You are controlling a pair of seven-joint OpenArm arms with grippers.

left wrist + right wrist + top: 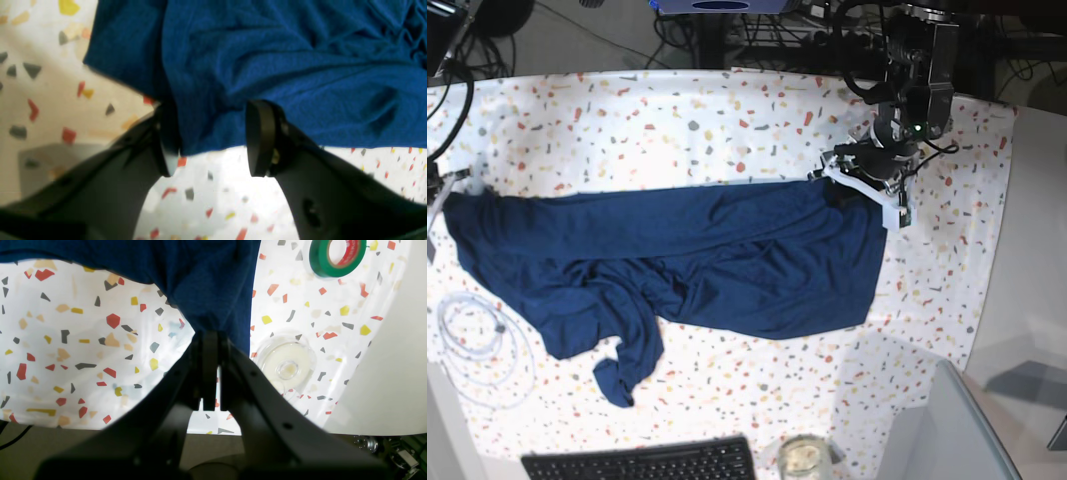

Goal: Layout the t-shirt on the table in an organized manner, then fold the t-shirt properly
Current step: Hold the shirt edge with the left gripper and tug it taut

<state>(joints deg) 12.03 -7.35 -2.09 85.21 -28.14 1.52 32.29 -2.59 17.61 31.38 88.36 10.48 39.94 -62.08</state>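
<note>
The dark navy t-shirt (687, 260) lies stretched sideways across the speckled table (727, 110), wrinkled, with a bunched sleeve trailing toward the front left. My left gripper (213, 128) is at the shirt's right end (872, 190). Its fingers (260, 136) stand apart, and the shirt's edge (267, 66) hangs loose between them without being pinched. My right gripper (210, 340) is at the shirt's far left end, with its jaws pressed together on a gathered fold of the blue fabric (206, 290). In the base view that arm is mostly cut off by the left edge.
A green tape roll (337, 255) and a clear tape spool (287, 368) lie on the table near my right gripper. A coiled white cable (477, 345) sits front left. A black keyboard (642, 462) and a glass jar (802, 458) are at the front edge.
</note>
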